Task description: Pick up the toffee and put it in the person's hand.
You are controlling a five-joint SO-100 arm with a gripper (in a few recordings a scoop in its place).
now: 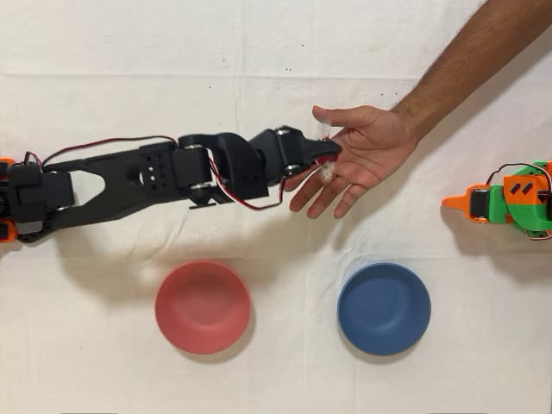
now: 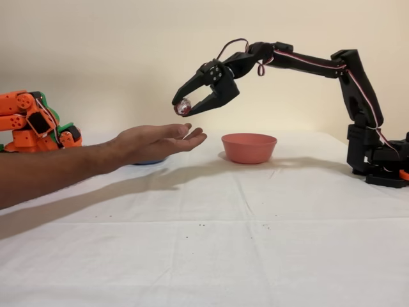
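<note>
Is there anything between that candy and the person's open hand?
No. In the fixed view, bare air separates the toffee, pinched in the black tool, from the hand below.

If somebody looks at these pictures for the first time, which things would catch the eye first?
Probably the black arm's gripper, raised above the table and shut on the toffee, a shiny red sweet. Right beneath it, a person's hand waits open, palm up; the sweet hangs over the fingertips. After that, the red bowl and blue bowl stand out on the white cloth.
</note>
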